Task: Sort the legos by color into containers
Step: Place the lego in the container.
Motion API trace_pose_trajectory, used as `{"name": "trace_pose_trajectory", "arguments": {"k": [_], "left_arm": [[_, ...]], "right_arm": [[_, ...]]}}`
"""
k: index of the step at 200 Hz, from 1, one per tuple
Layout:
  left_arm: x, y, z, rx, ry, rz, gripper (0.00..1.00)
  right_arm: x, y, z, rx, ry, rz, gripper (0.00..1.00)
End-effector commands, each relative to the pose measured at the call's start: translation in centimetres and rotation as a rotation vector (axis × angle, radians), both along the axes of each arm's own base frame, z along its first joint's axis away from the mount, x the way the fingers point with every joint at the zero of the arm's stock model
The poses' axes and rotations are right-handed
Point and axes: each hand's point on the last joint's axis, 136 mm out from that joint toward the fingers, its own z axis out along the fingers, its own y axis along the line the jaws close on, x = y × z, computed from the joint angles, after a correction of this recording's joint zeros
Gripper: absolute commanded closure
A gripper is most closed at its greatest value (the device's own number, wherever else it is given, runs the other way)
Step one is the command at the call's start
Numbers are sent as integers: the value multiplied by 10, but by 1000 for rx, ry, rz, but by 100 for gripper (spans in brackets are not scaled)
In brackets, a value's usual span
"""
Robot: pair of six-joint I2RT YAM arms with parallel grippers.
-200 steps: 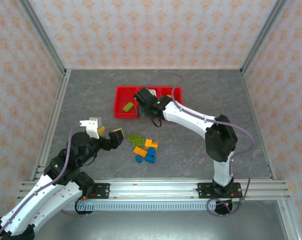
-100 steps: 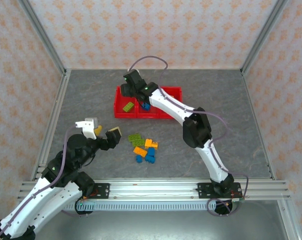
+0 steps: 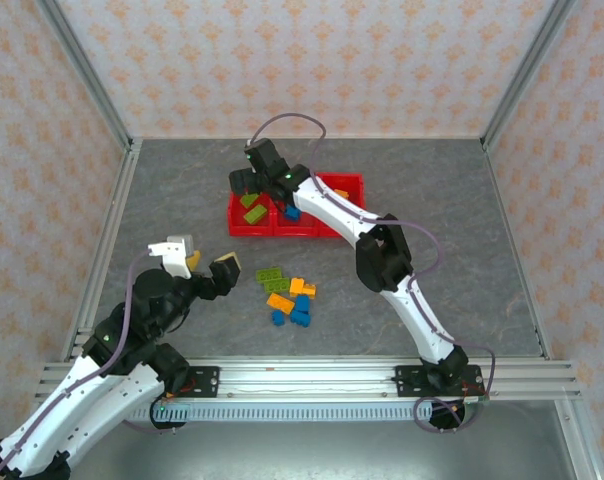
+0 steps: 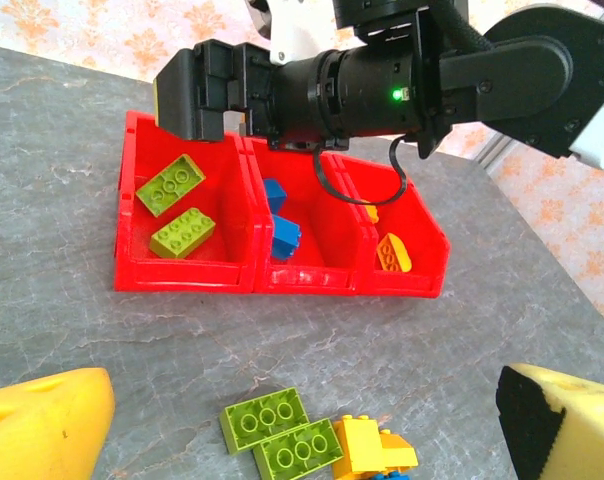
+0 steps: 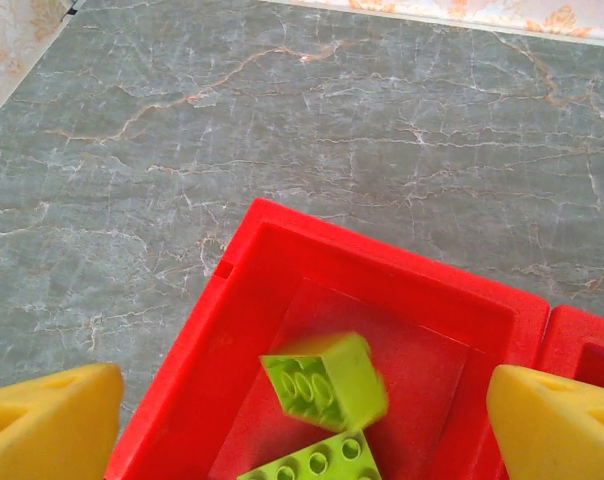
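Observation:
The containers are one red tray (image 3: 327,229) of three bins. My right gripper (image 3: 247,188) hangs open over the left bin (image 5: 282,232). A lime green lego (image 5: 327,380) tumbles free between its yellow fingertips (image 5: 47,425), tilted, above another green lego (image 5: 307,462) lying in the bin. The left wrist view has two green legos (image 4: 170,185) in the left bin, blue ones (image 4: 279,230) in the middle bin and two orange ones (image 4: 393,252) in the right bin. Loose green (image 3: 273,278), orange (image 3: 280,302) and blue (image 3: 300,312) legos lie on the table. My left gripper (image 3: 207,262) stands open beside them, holding nothing.
The grey stone-patterned table (image 3: 452,220) is walled by patterned panels with metal rails (image 3: 102,240) along its edges. The right arm (image 3: 382,255) stretches across from the near right to the tray. The loose pile lies between the tray and the arm bases.
The right arm swung left from the middle bin to the left bin. Its jaws opened and the green lego dropped out. The left arm barely moved.

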Motion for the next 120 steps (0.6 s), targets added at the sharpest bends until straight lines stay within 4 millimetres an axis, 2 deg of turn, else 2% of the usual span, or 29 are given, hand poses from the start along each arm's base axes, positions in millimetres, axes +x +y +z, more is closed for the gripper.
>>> {"name": "trace_pose_trajectory", "arguments": {"k": [1, 35, 72, 98, 120], "left_arm": [[1, 2, -4, 14, 18, 16, 1], [2, 1, -6, 20, 27, 15, 1], [2, -2, -6, 18, 31, 1, 1], [2, -3, -7, 19, 30, -7, 1], [1, -5, -6, 13, 27, -17, 1]], "right_arm": [[-5, -5, 53, 42, -52, 5, 5], [-20, -20, 87, 56, -39, -21, 1], [-48, -48, 103, 41, 26, -58, 0], [-76, -73, 98, 30, 81, -75, 0], [-103, -88, 81, 33, 160, -97, 0]]}}
